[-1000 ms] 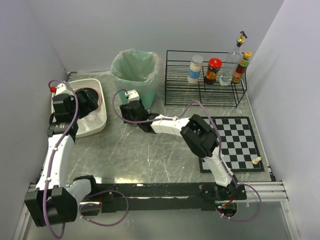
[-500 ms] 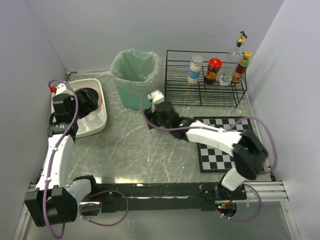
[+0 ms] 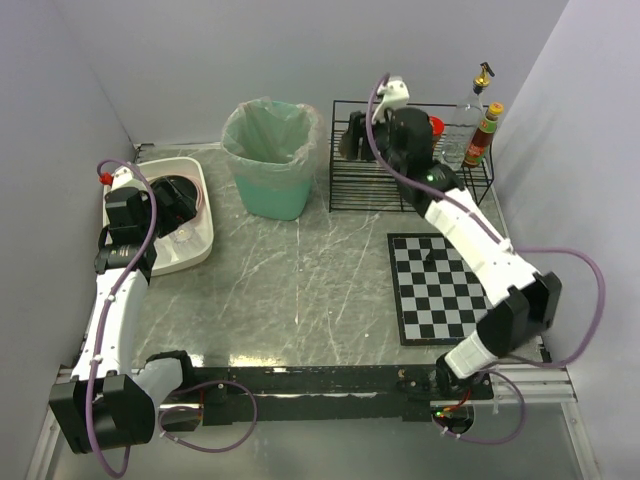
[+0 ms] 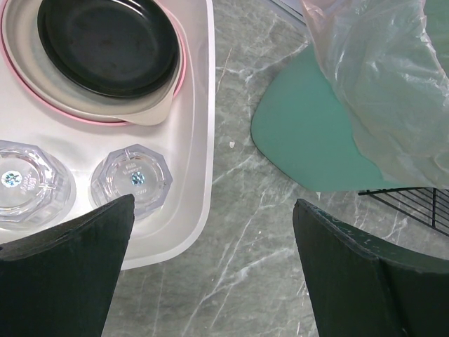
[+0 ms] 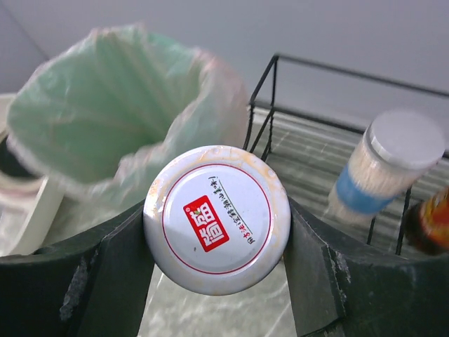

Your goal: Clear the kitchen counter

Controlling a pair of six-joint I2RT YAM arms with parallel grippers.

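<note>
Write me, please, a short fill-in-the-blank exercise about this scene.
The right tool is shut on a jar with a ___ lid.
The white tub holds ___ clear glasses.
The lined bin is ___ in colour.
The left tool is ___ above the white tub.
Missing words: white; two; green; open.

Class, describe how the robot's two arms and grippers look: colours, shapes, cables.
The left arm and right arm both have white tubular links with bulky black joints. A purple cable loops loosely along each. Each gripper has two broad, flat black fingers, scuffed pale along their edges.
</note>
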